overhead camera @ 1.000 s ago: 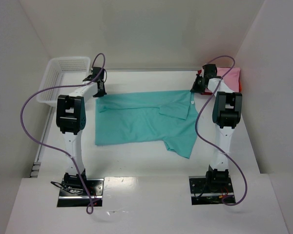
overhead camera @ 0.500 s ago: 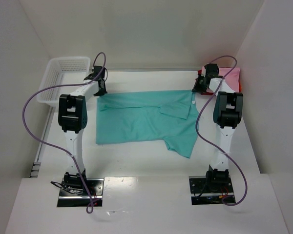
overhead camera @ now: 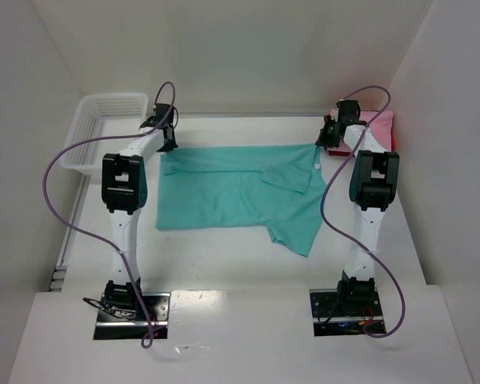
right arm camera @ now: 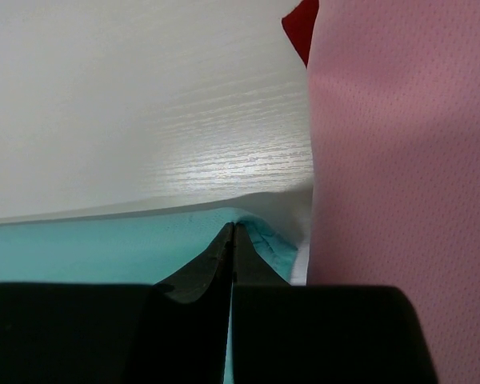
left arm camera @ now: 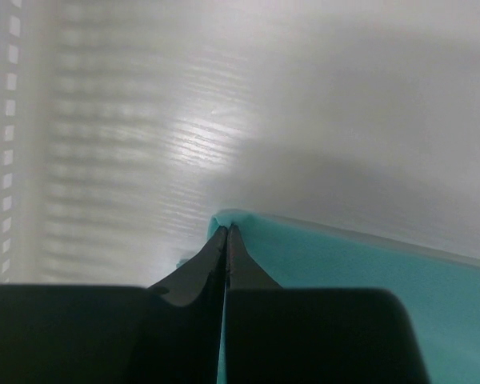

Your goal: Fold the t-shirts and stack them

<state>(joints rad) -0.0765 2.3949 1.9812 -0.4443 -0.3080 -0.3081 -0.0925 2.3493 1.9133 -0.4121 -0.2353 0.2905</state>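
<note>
You had both arms stretched forward from their bases, elbows raised and wrists angled down. Your left gripper [overhead camera: 167, 145] and right gripper [overhead camera: 323, 142] each had its fingers pressed flat together, each pinching one far corner of the teal-green t-shirt [overhead camera: 232, 196].

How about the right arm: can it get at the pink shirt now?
Probably yes for reach: the pink shirt lies just beside the right gripper, nothing between. But the gripper is shut on the teal shirt, so it must release first.
</note>
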